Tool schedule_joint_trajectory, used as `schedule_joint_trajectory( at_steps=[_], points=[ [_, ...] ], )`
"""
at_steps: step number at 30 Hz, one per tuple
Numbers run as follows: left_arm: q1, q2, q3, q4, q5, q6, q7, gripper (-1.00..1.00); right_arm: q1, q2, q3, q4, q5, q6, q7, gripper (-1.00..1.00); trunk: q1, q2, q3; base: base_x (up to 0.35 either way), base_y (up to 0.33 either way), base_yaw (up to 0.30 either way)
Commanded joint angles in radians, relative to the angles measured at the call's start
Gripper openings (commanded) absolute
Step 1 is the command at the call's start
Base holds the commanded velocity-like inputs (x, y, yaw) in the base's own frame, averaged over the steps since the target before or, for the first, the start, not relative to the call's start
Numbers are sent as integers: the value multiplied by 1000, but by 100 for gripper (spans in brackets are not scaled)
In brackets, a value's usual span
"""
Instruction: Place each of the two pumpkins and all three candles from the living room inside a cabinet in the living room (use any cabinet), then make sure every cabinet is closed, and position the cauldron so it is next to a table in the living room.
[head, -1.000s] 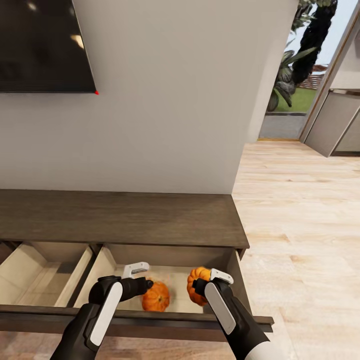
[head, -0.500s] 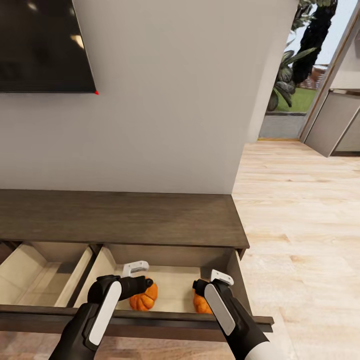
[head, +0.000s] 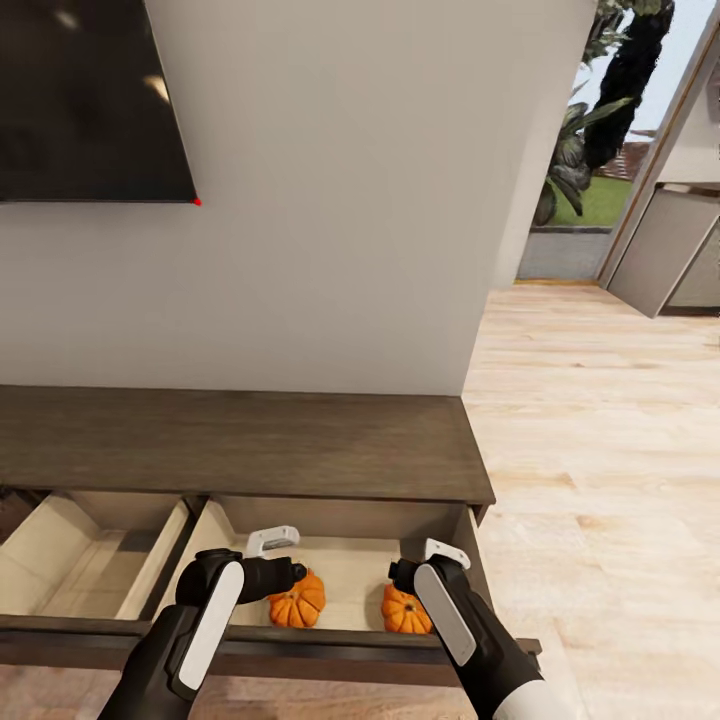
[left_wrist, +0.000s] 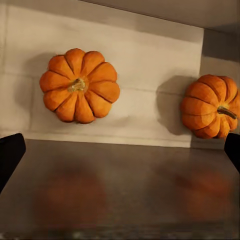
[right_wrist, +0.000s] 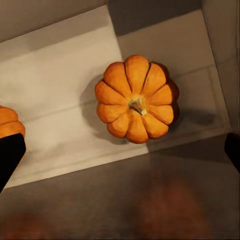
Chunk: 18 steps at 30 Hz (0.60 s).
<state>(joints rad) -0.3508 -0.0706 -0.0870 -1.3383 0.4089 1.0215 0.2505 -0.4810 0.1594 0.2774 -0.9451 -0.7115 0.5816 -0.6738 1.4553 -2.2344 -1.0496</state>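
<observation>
Head view: both pumpkins sit on the beige floor of the cabinet's (head: 250, 440) open right drawer, lower centre of frame, left pumpkin (head: 298, 603), right pumpkin (head: 405, 611). Left gripper (head: 287, 558) and right gripper (head: 428, 556) above them, both spread wide, holding nothing

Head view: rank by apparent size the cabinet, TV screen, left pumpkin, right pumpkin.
1. cabinet
2. TV screen, cut off by the frame edge
3. left pumpkin and right pumpkin: look alike, both partly hidden, so not ranked.
</observation>
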Motion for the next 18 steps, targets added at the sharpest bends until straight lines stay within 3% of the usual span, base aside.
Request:
schedule_joint_trajectory(
  at_steps=[1, 18],
  points=[
    [0, 0, 0, -1, 11, 3, 10, 100, -1, -1, 1, -2, -9, 8, -9, 100, -4, 7, 2, -190, 0, 0],
    [0, 2, 1, -1, 13, 3, 10, 100, -1, -2, -3, -36, -12, 59, -10, 100, -70, 126, 56, -43, 0, 0]
  ],
)
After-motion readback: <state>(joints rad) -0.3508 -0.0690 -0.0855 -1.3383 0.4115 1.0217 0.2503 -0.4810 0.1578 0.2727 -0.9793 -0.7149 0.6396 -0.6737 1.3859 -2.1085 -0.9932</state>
